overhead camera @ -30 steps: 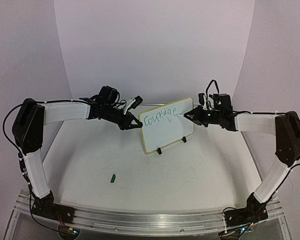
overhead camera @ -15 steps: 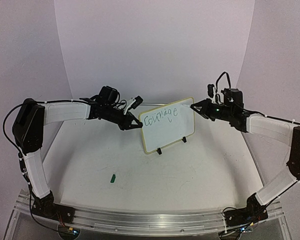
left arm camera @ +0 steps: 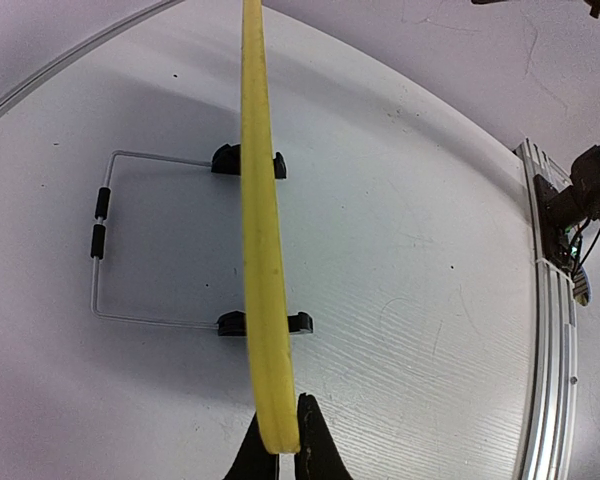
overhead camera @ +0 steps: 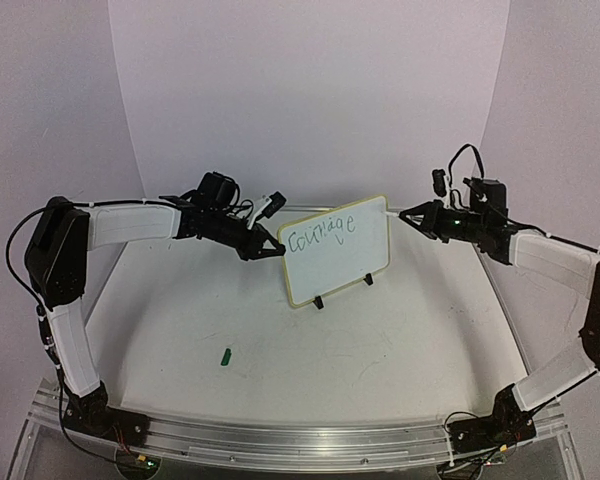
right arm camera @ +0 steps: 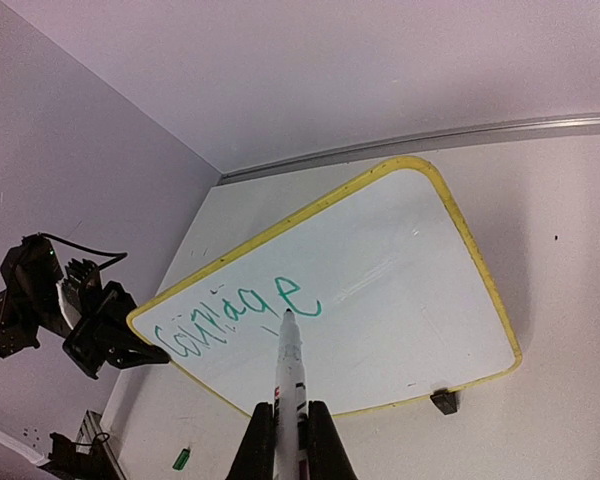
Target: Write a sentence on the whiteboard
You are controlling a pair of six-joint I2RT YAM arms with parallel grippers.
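Note:
The whiteboard [overhead camera: 338, 252] stands tilted on small black feet at mid table, its pale-yellow rim [left arm camera: 258, 230] seen edge-on in the left wrist view. Green writing [overhead camera: 322, 232] on it reads "courage" only; it also shows in the right wrist view [right arm camera: 238, 318]. My left gripper [overhead camera: 278, 248] is shut on the board's left edge [left arm camera: 277, 440]. My right gripper [overhead camera: 408, 215] is shut on a white marker [right arm camera: 290, 385], uncapped tip pointing at the board, held off to the right of the board [right arm camera: 350, 300], apart from it.
A small green marker cap [overhead camera: 225, 354] lies on the table in front of the left arm; it also shows in the right wrist view [right arm camera: 181, 459]. A wire stand [left arm camera: 105, 240] props the board from behind. The curved backdrop wall [overhead camera: 310, 100] rises just behind the board.
My right gripper has pulled the marker away from the board's right edge, moving right and slightly up. The left gripper and the board have not moved.

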